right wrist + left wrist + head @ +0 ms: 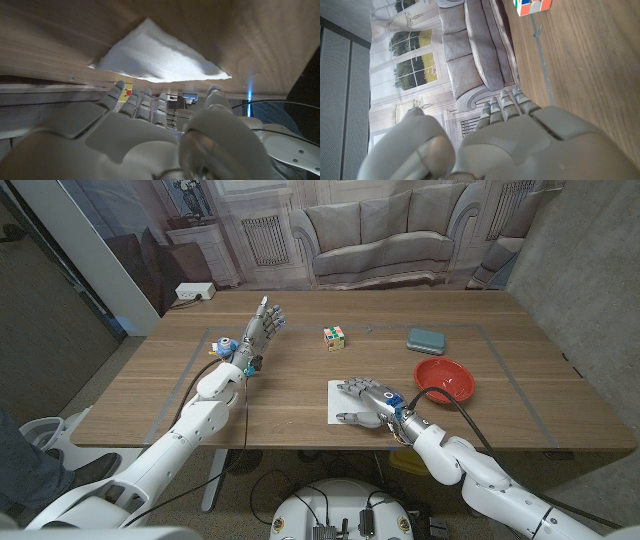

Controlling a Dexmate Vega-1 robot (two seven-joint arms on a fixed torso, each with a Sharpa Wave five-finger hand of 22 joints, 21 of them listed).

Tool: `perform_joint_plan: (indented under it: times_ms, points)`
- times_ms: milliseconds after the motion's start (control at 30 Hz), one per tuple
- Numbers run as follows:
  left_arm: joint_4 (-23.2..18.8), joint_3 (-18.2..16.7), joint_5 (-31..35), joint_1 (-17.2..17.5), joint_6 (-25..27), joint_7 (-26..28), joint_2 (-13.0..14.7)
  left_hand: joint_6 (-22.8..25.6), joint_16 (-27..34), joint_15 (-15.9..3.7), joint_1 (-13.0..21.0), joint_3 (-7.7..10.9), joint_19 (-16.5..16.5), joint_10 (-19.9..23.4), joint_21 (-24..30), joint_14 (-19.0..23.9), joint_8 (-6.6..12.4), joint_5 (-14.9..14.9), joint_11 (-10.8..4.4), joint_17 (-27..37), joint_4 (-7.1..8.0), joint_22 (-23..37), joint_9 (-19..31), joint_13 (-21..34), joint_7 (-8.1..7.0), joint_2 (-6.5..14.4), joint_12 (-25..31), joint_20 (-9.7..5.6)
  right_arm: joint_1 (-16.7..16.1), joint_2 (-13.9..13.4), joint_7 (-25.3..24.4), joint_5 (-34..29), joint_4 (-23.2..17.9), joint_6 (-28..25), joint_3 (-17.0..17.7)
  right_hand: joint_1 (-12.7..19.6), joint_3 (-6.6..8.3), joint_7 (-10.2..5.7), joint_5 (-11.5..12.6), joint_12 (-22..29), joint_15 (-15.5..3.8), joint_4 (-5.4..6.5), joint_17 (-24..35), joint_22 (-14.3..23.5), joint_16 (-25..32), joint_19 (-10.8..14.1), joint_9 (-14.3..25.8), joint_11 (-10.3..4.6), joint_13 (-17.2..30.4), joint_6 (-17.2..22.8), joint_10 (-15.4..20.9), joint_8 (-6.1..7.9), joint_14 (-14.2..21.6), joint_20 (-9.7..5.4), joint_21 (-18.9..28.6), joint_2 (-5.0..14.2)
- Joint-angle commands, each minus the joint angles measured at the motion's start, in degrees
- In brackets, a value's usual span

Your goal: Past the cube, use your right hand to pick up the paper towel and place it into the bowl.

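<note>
- The paper towel (345,402) is lying flat on the bench (300,380), on the robot's side of the cube (334,336), with a clear strip of wood between the two.
- The right hand (368,402) is over the right side of the towel, fingers (352,388) spread wide and holding nothing. From the right wrist view they reach out over the white sheet (160,55) with the thumb apart from the rest. I can't tell if the tips actually touch it.
- My read: it's lined up that way so the fingers can close down and bunch the sheet up, since a flat towel gives nothing to pinch at the edge.
- The red bowl (446,377) sits off to the cube's right and nearer the robot, close to the right hand, so the carry should be short. A teal block (426,337) is level with the cube, further right, just behind the bowl.
- The left hand (262,328) is parked left of the cube, fingers straight and spread, gripping nothing. Probably just kept out of the way.
- Guessing the grab hasn't happened yet. A thin sheet could slide instead of lifting.
</note>
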Motion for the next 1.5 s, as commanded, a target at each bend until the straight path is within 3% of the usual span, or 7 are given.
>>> perform_joint_plan:
  times_ms: [33,867,1167,1367,1500]
  points:
    - [-1.14,-0.4,-0.13,1.25,-0.05,0.89,0.47,0.73,-0.14,-0.08,0.24,-0.22,-0.19,0.5,-0.11,0.33,0.08,0.16,-0.02,0.1,0.1,0.32,0.17,0.11,-0.13,0.46,-0.15,0.15,0.61,0.16,0.38,0.91,0.87,0.27,-0.68,0.28,-0.22,-0.09,0.32,0.54,-0.35,-0.05,0.18,0.07,0.3,0.26,0.35,-0.02,0.09,0.18,0.1,0.36,0.02,-0.39,-0.31,-0.02]
    - [-0.74,-0.21,-0.16,0.87,0.23,0.74,0.41,1.23,-0.14,-0.06,0.38,-0.45,-0.27,0.65,-0.11,0.37,0.17,0.09,-0.2,0.11,0.05,0.33,0.17,0.12,-0.09,0.68,-0.12,0.32,0.67,0.28,-0.12,1.08,2.15,-0.72,-1.07,1.04,-0.01,0.01,0.83,0.98,-0.51,-0.09,0.24,0.16,0.38,0.87,0.36,-0.17,0.13,2.18,0.35,1.27,-0.3,-1.15,-0.5,0.32]
    - [0.41,-0.07,-0.28,0.29,0.03,0.25,-0.12,1.18,-0.15,-0.14,0.42,-0.54,-0.34,0.67,-0.13,0.36,0.12,0.07,-0.3,0.11,0.04,0.33,0.17,0.12,-0.03,0.74,-0.13,0.33,1.11,0.5,-0.52,1.25,2.8,-0.63,-1.42,3.12,0.95,-0.26,1.3,1.57,-0.85,-0.65,0.18,0.21,0.76,3.52,0.37,-0.75,0.15,2.9,1.45,1.48,0.79,-1.63,0.21,1.41]
    - [0.7,-0.18,-0.39,0.43,-0.24,0.26,-0.33,1.2,-0.15,-0.08,0.43,-0.61,-0.34,0.64,-0.12,0.36,0.1,0.05,-0.22,0.11,0.04,0.33,0.17,0.12,-0.07,0.77,-0.15,0.34,1.27,0.57,-0.88,1.05,2.96,-0.85,-1.55,6.86,2.57,-0.89,1.55,1.88,-1.59,-1.63,0.08,0.32,1.03,7.4,0.4,-1.48,0.16,3.58,2.02,1.62,2.3,-2.5,1.3,2.85]
    - [0.65,-0.24,-0.44,0.68,-0.4,0.33,-0.39,1.22,-0.14,-0.16,0.44,-0.65,-0.32,0.66,-0.11,0.39,0.1,0.05,-0.06,0.11,0.03,0.33,0.17,0.12,-0.13,0.78,-0.14,0.38,1.39,0.42,-0.9,1.27,2.98,-0.68,-1.5,8.47,3.23,-1.2,1.49,2.08,-2.0,-1.94,0.05,0.4,1.15,8.67,0.41,-1.67,0.16,3.86,2.5,1.67,3.12,-2.61,1.65,3.3]
